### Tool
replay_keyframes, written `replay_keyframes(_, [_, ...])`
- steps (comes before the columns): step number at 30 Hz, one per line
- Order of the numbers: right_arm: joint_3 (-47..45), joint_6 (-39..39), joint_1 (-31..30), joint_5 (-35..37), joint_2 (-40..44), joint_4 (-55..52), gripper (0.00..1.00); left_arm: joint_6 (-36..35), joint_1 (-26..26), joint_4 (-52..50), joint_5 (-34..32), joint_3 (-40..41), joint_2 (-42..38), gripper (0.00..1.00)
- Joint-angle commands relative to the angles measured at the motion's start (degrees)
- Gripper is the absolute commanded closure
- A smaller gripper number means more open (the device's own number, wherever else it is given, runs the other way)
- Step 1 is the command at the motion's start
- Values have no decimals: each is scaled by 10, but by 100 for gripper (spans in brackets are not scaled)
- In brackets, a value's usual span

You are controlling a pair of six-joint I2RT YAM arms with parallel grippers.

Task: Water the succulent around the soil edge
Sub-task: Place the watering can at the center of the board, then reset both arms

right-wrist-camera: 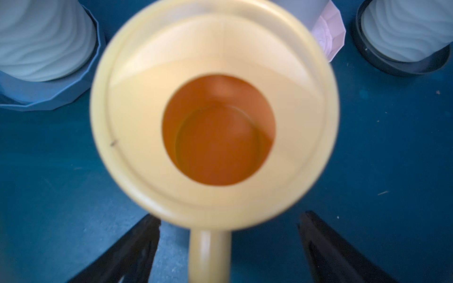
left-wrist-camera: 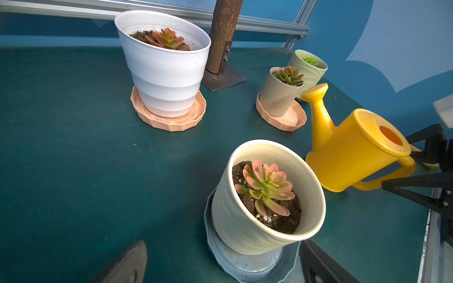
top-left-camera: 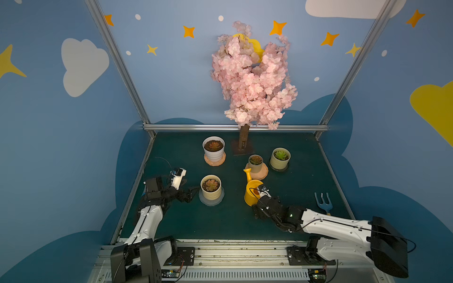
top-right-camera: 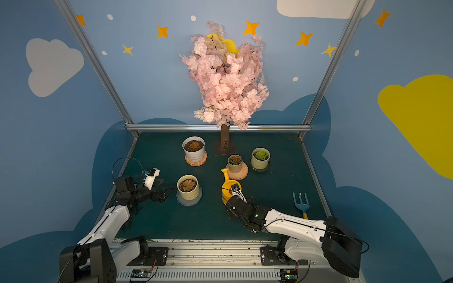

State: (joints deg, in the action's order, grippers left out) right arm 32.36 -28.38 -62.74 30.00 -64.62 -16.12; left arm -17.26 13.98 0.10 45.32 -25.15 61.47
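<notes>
Because the watering can would swing once lifted, you needed to centre its handle and close squarely on it. The can stood upright on the counter, handle lying between your right fingers, which were spread wide and apparently touched neither side.

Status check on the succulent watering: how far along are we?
Done: nothing visible; the soil seen in the left wrist view shows no pooled water. In hand: right end effector open, straddling the handle of the upright yellow watering can, not gripping. To do: close, lift, pour around the soil edge, probably the succulent by the spout.
</notes>
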Motion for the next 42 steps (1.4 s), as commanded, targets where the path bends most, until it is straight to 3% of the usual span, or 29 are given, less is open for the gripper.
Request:
replay_keyframes(1, [54, 0, -3, 21, 49, -87, 6, 20, -3, 20, -22, 5, -3, 0])
replay_keyframes(5, [106, -6, -1, 104, 107, -149, 6, 63, -4, 63, -63, 11, -6, 0])
replay_keyframes(7, [110, 50, 13, 143, 140, -134, 5, 83, -8, 91, -78, 14, -10, 0])
replay_keyframes(13, [115, 104, 212, 153, 181, -103, 4, 128, -40, 262, -177, 63, 7, 0])
replay_keyframes(17, [27, 191, 266, 262, 171, 56, 4, 149, -68, 384, -207, 87, 78, 0])
replay_keyframes(20, [-32, 231, 310, 279, 153, 183, 4, 150, -87, 432, -242, 90, 107, 0])
replay_keyframes(25, [-59, 255, 395, 218, 109, 229, 4, 125, -126, 524, -296, 105, 145, 0])
replay_keyframes(31, [-126, 266, 458, 153, 58, 360, 4, 104, -169, 690, -378, 108, 298, 0])
replay_keyframes(35, [-167, 272, 483, 109, 22, 471, 4, 122, -171, 531, -433, 62, 262, 0])
replay_keyframes(42, [-165, 302, 515, 8, -73, 599, 4, 119, -173, 530, -438, 39, 285, 0])
